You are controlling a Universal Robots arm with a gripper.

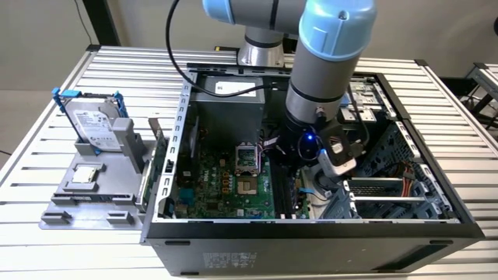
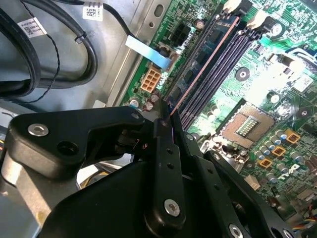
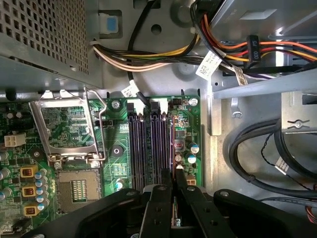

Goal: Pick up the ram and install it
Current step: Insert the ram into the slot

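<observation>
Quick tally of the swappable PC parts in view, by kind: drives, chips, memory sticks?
hard drive: 1, on the grey stand outside the case
processor chip: 1, on the same stand
ram: 1, in the pincer inside the case
Total: 3

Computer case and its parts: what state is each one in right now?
computer case, open, inside exposed.
ram, held edge-on beside the empty memory slots; seating unclear.
gripper, shut on the ram.
processor socket, empty, cover lifted.
hard drive, upright in a grey holder outside the case.
</observation>
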